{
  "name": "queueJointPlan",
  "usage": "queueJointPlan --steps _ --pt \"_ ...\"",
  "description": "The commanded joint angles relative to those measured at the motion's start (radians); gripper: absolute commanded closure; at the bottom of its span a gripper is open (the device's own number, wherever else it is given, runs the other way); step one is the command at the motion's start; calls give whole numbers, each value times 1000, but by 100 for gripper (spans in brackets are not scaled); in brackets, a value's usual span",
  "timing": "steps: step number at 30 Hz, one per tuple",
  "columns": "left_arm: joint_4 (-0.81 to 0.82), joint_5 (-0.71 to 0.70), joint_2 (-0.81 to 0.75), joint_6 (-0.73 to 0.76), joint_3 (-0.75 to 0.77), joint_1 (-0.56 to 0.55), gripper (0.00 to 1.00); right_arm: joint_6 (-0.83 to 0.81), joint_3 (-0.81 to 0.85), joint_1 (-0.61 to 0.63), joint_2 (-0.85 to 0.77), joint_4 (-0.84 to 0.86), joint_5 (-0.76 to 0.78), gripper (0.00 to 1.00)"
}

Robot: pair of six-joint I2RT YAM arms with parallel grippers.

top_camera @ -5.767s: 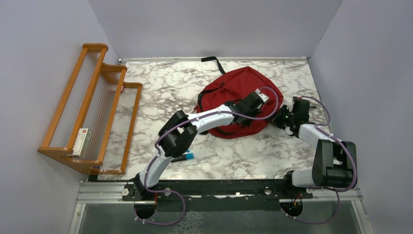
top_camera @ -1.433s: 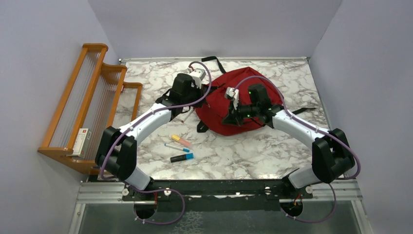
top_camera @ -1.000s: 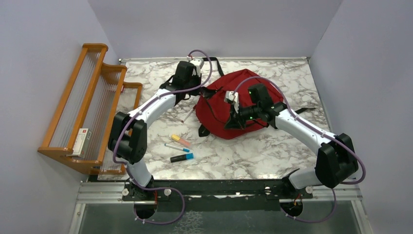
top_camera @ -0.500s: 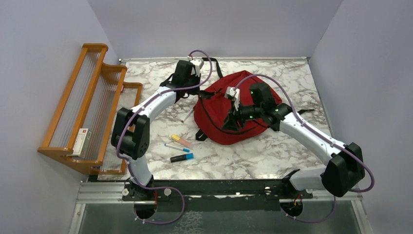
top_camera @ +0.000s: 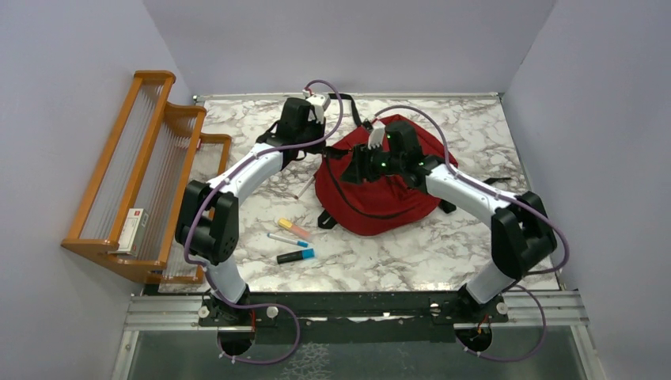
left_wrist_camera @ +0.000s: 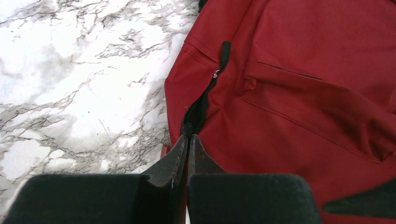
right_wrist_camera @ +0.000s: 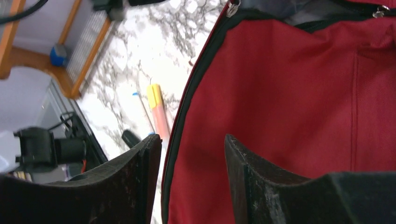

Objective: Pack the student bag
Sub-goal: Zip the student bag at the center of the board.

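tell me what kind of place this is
Most likely a lab robot test cell: a left arm and a right arm bolted to a rail at the edge of a marble-patterned table boxed in by plain walls, with staged props: a red backpack, markers and a wooden rack.

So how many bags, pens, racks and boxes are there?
Red bag: 1
Pens and markers: 4 (yellow highlighter, white pen, blue marker, thin pencil by the bag)
Wooden rack: 1
Small box: 1
Total: 7
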Motion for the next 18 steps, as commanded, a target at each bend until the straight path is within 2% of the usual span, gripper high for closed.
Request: queueJointPlan --steps 1,8,18 --pt "43 39 -43 -5 0 3 100 107 105 9 104 46 35 42" --pt "40 37 -50 -2 0 3 100 142 178 15 215 90 161 41" --pt "43 57 -41 -12 3 3 100 134 281 41 340 72 142 42"
